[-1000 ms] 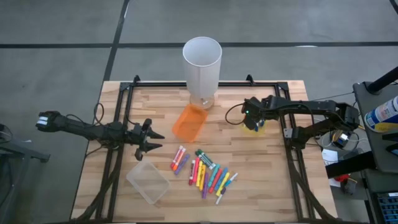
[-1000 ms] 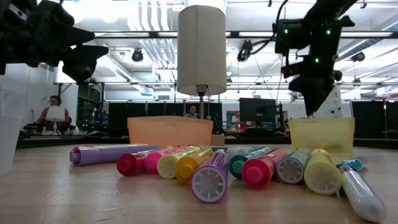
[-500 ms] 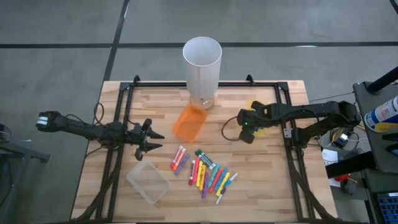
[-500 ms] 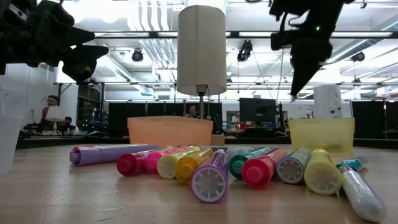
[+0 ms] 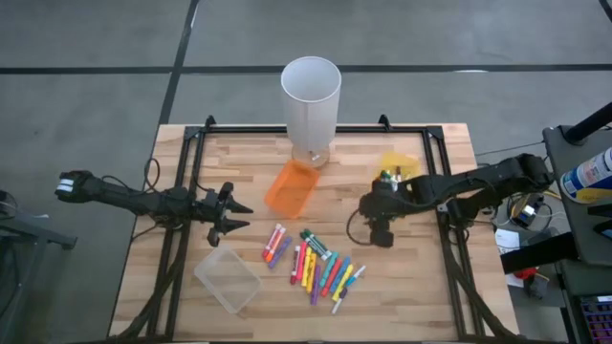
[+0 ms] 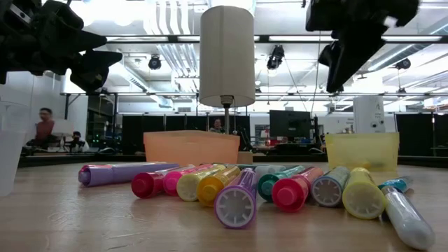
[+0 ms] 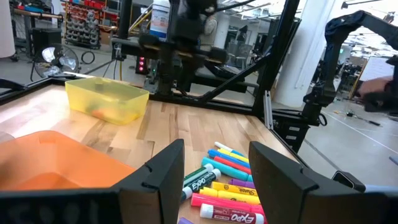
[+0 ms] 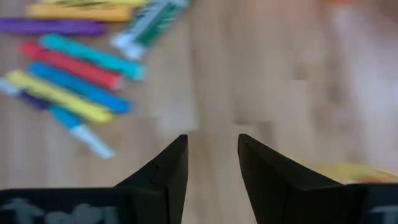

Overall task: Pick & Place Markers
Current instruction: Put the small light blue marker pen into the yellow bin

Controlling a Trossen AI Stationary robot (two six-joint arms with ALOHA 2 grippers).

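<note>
Now your right claw (image 5: 380, 229) hangs empty, jaws parted, just beside the markers (image 5: 316, 263) on the desk (image 5: 421, 287); two read "EXPO". Left claw (image 5: 234, 215) open, empty, farther off.

Evenly lit workspace, with one blurred wrist picture.
Soft overhead light on the table (image 5: 402, 277) casts faint shadows. Ceiling lights (image 6: 126, 8) glare in the low view, leaving arms as silhouettes. The right wrist view smears the markers (image 8: 74, 68).

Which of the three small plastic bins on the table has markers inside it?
The translucent yellow plastic bin near the right arm; colourful markers show inside, unlike the orange and clear bins.
</note>
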